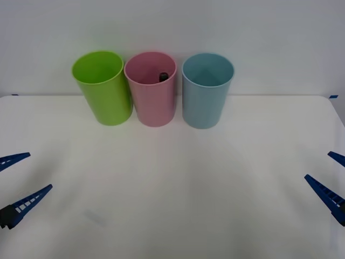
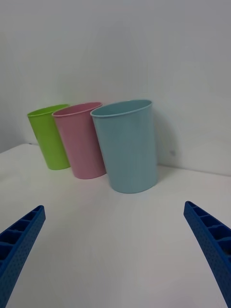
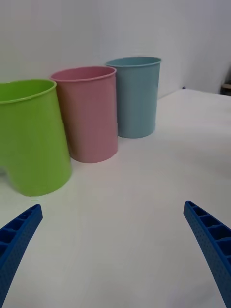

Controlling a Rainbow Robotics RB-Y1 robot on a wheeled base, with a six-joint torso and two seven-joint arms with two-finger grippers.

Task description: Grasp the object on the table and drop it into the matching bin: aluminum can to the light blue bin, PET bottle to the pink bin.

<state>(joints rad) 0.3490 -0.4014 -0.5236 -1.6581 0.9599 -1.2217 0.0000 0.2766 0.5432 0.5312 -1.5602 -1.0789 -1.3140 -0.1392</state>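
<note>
Standing in a row at the far edge of the table [image 1: 172, 189] are three bins, with the pink bin [image 1: 152, 89] in the middle. Inside the pink bin, against its far inner wall, a dark bit of the PET bottle [image 1: 163, 77] shows, seemingly its black cap; the rest is hidden by the near wall. The light blue bin [image 1: 207, 90] stands just beside the pink bin toward the robot's right, and the lime green bin [image 1: 103, 87] touches or nearly touches the pink bin on the other side. The left gripper [image 1: 16, 175] hangs well apart from the pink bin, near the table's left edge, fingers spread wide with nothing between them. The right gripper [image 1: 331, 178] mirrors it near the right edge, likewise spread and holding nothing.
</note>
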